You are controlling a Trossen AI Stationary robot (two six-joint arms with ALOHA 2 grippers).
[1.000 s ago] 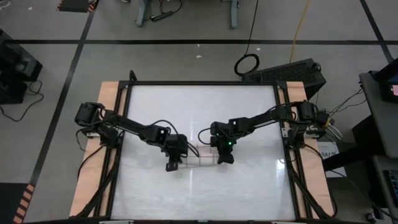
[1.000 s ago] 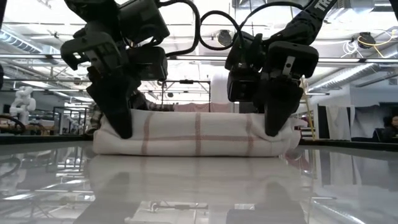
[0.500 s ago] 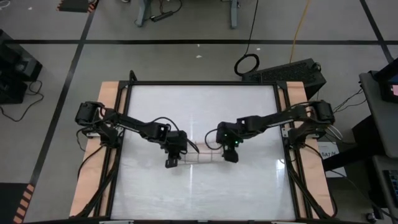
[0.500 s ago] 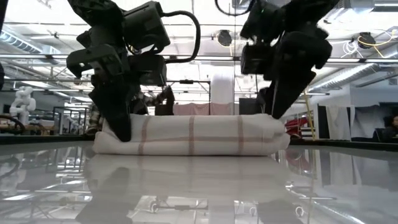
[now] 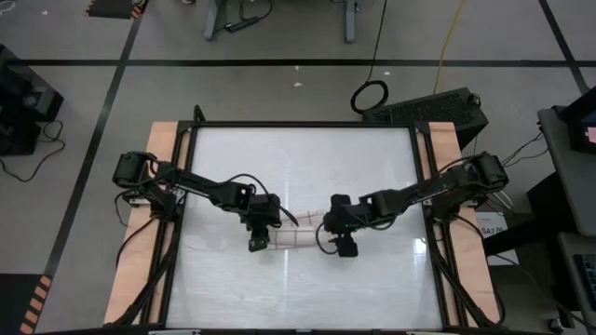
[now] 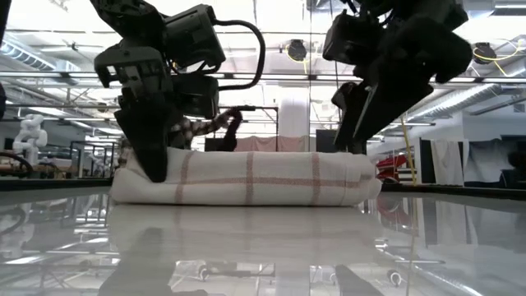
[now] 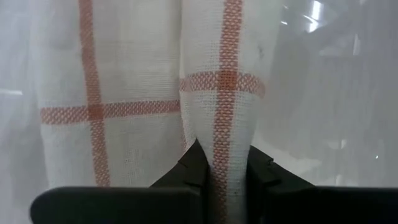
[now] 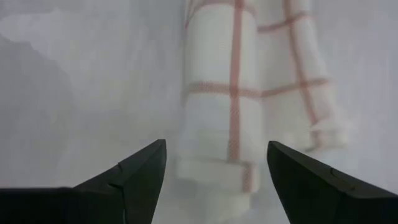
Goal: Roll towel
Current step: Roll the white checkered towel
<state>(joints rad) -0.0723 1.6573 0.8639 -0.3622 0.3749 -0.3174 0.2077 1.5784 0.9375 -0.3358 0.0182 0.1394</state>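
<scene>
- The left gripper (image 7: pixel 217 180) is pinched narrow on a fold of the towel (image 7: pixel 155 93); in the left wrist view the cloth runs down between the two dark fingers (image 7: pixel 189 171) and fills the slit between them.
- In the low view the left gripper (image 6: pixel 152 164) stands on the towel's end at that picture's left side, its tip pressed down into the cloth near the tabletop.
- The right gripper (image 8: pixel 214 168) stands wide, holding nothing; its two fingers (image 8: pixel 140 168) are spread, and the other end of the roll lies beyond the gap, apart from both.
- In the low view the right gripper (image 6: pixel 357 136) hangs tilted just above the towel's end at the picture's right side; whether it touches the cloth I cannot tell.
- The towel (image 6: pixel 246 177) is a low, long roll lying flat on the glossy white table (image 6: pixel 263 247), thin white weave crossed by red-brown lines.
- Its end near the right gripper shows a looser strip beside the roll, seen from above, in the right wrist view (image 8: pixel 230 106).
- From above, the towel (image 5: pixel 298 234) lies a little nearer than the table's (image 5: pixel 298 158) middle, between the left gripper (image 5: pixel 258 242) and the right gripper (image 5: pixel 346 244).
</scene>
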